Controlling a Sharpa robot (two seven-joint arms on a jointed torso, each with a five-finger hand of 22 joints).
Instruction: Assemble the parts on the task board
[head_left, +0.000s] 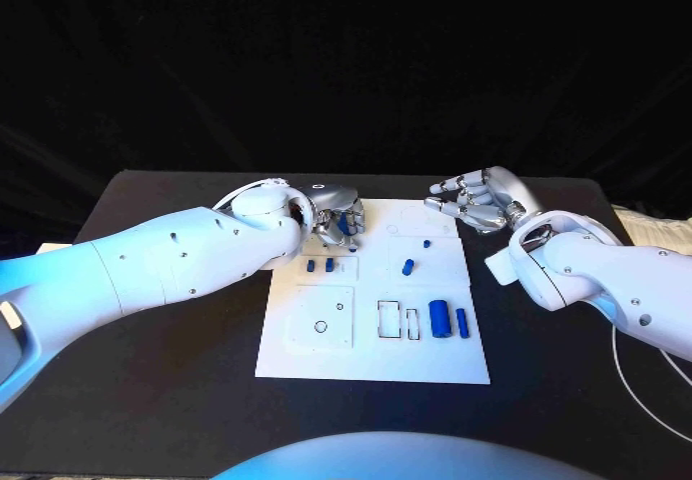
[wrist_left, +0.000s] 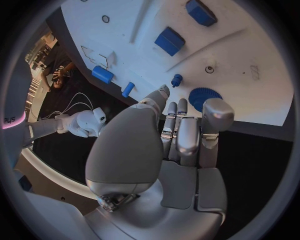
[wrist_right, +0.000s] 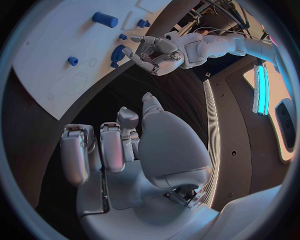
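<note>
At board's far edge, left robot hand (head_left: 335, 222) hides gear (wrist_left: 201, 97), grip unclear; right robot hand (head_left: 483, 200) released.

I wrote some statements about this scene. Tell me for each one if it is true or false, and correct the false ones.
1. The left hand is over the far end of the task board. True.
2. The right hand holds a blue part. False: it holds nothing, and it is over the black table beside the board's far right corner.
3. A round toothed blue part lies on the board just beyond the left hand's fingertips. True.
4. All blue parts lie on the black table. False: those visible, such as the large blue cylinder, are on the white board.
</note>
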